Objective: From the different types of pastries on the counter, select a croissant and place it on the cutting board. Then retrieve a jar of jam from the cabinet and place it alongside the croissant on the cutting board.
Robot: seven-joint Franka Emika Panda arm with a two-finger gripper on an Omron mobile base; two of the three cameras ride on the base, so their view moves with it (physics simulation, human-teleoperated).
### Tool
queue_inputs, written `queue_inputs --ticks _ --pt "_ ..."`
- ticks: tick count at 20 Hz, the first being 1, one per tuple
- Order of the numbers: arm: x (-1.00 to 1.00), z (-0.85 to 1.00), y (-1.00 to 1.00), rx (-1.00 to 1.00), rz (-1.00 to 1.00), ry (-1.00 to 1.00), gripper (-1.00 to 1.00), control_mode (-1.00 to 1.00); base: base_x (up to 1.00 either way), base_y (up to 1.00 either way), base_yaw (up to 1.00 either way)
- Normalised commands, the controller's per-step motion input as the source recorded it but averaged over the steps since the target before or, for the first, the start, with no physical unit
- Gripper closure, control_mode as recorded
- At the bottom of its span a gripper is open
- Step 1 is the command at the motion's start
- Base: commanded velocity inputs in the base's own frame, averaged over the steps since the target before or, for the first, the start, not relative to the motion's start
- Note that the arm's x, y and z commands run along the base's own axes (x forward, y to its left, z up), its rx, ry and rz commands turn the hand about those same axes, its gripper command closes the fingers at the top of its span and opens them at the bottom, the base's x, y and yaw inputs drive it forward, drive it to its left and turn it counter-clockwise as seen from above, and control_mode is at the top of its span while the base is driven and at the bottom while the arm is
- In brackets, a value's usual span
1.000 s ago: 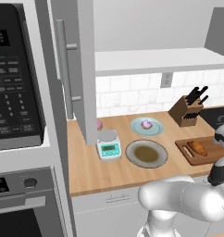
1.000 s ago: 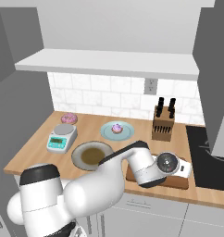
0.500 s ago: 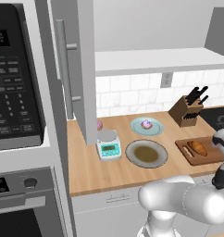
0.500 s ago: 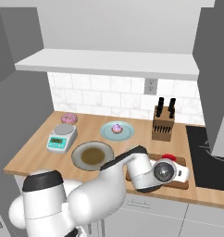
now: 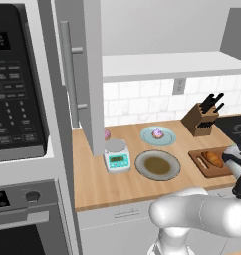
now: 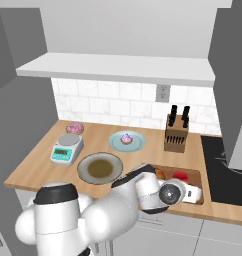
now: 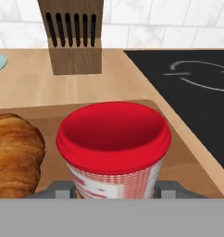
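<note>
On the tan desk (image 5: 122, 182) you see the cutting board (image 7: 178, 152) holding the croissant (image 7: 14, 148) at nine o'clock of the jar of jam (image 7: 114, 146). The fingers (image 7: 115, 189) seem to pinch the jar, though their tips are barely visible.

The jar of jam (image 7: 114, 148) stands on the cutting board (image 7: 178, 162), croissant (image 7: 14, 150) just beside it.
</note>
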Motion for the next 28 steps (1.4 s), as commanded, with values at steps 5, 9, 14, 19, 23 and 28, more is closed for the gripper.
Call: queue_inputs --ticks 5,9,14,19,23,28 --pt "0.02 -0.2 0.0 -0.04 0.0 0.0 1.0 -1.0 0.0 0.0 0.0" --pt "0.04 -0.1 0.0 -0.04 0.0 0.0 1.0 -1.0 0.0 0.0 0.0" --pt "0.13 -0.01 -0.12 -0.02 0.0 0.0 1.0 -1.0 0.0 0.0 0.0" --pt "0.28 0.0 -0.18 0.0 0.0 0.0 1.0 -1.0 0.0 0.0 0.0" --pt "0.1 -0.06 -0.04 -0.01 0.01 0.0 1.0 -1.0 0.0 0.0 0.0" --pt "0.09 -0.25 -0.02 -0.01 0.03 0.0 1.0 -1.0 0.0 0.0 0.0"
